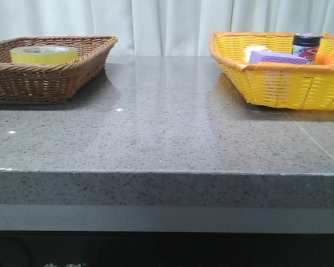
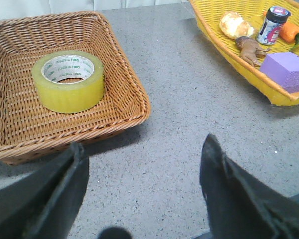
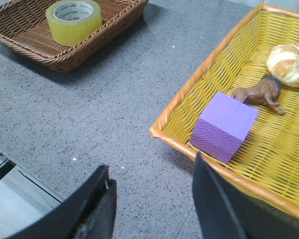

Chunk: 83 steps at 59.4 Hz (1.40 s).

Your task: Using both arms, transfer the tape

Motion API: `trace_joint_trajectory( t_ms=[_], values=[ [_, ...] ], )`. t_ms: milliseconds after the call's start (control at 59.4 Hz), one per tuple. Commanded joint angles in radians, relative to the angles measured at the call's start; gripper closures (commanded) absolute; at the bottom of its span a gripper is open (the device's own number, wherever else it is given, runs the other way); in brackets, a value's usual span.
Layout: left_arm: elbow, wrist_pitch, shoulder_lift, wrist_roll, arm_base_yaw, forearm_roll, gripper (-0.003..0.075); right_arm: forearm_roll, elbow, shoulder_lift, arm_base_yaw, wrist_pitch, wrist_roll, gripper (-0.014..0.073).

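Observation:
The yellow tape roll lies flat in the brown wicker basket at the back left. It also shows in the left wrist view and the right wrist view. My left gripper is open and empty above the grey table, short of the brown basket. My right gripper is open and empty above the table, beside the rim of the yellow basket. Neither arm shows in the front view.
The yellow basket at the back right holds a purple block, a dark-lidded jar, a bread roll, a brown toy animal and a carrot. The table's front edge is near.

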<state>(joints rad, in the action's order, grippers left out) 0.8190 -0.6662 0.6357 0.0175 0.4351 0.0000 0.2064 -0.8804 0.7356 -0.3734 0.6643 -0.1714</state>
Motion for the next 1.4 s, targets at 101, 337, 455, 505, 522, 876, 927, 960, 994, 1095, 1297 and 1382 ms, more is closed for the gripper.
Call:
trace_joint_trajectory(
  t_ms=[101, 337, 455, 505, 522, 876, 927, 960, 994, 1095, 1297, 1382],
  values=[
    [0.007, 0.095, -0.005, 0.012, 0.007, 0.000, 0.0256, 0.008, -0.024, -0.004, 0.008, -0.072, -0.004, 0.0214],
    [0.007, 0.098, -0.005, 0.012, 0.007, 0.000, 0.0556, 0.008, -0.024, -0.004, 0.008, -0.072, -0.004, 0.0527],
    [0.007, 0.098, -0.005, 0.012, 0.007, 0.000, 0.0713, 0.008, -0.024, -0.004, 0.008, -0.072, -0.004, 0.0662],
    [0.007, 0.090, -0.005, 0.012, 0.007, -0.011, 0.0740, 0.008, -0.024, -0.004, 0.008, -0.072, -0.004, 0.0659],
    [0.007, 0.086, -0.005, 0.012, 0.007, -0.025, 0.0741, 0.008, -0.024, -0.004, 0.008, -0.072, -0.004, 0.0662],
    [0.007, 0.083, -0.005, 0.012, 0.007, -0.047, 0.0741, 0.008, -0.024, -0.004, 0.008, -0.073, -0.004, 0.0661],
    [0.007, 0.083, -0.005, 0.012, 0.007, -0.047, 0.0741, 0.008, -0.024, -0.004, 0.008, -0.073, -0.004, 0.0661],
    [0.007, 0.083, -0.005, 0.012, 0.007, -0.047, 0.0741, 0.008, -0.024, -0.004, 0.008, -0.073, -0.004, 0.0661],
    [0.007, 0.083, -0.005, 0.012, 0.007, -0.047, 0.0741, 0.008, -0.024, -0.004, 0.008, -0.073, -0.004, 0.0661],
    [-0.026, 0.121, -0.041, 0.012, -0.007, -0.047, 0.0741, 0.008, -0.024, -0.004, 0.008, -0.073, -0.004, 0.0661],
    [-0.209, 0.299, -0.184, 0.010, -0.127, -0.066, 0.0741, 0.008, -0.024, -0.004, 0.008, -0.073, -0.004, 0.0661],
    [-0.342, 0.440, -0.263, 0.010, -0.177, -0.066, 0.0741, 0.008, -0.024, -0.004, 0.008, -0.073, -0.004, 0.0661]
  ],
)
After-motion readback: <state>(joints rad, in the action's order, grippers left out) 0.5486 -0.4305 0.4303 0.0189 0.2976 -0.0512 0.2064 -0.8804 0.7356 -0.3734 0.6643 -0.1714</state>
